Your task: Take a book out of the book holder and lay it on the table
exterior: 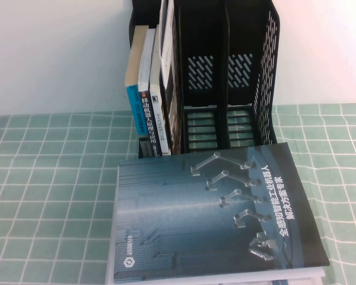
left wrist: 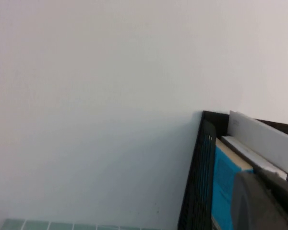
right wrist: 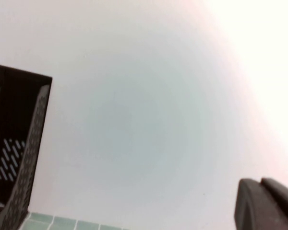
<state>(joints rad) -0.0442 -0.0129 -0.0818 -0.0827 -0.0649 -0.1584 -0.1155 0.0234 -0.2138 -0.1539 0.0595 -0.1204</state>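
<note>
The book holder [exterior: 225,77] stands at the table's [exterior: 47,196] far edge; its left compartment holds upright books, among them the book [exterior: 168,35]. A dark blue book [exterior: 207,214] lies flat in front of the holder. The left gripper [left wrist: 266,201] and right gripper [right wrist: 266,203] are clenched, empty, raised facing the wall.

The high view looks steeply down from the robot's side at the table [exterior: 41,178] and the book holder [exterior: 249,89] standing against the wall [exterior: 59,53]. Both wrist views are raised and face that wall [left wrist: 96,96] — the left gripper [left wrist: 266,201] and right gripper [right wrist: 266,206] edge into each. All three views share the holder; the left wrist view sits nearest it.
</note>
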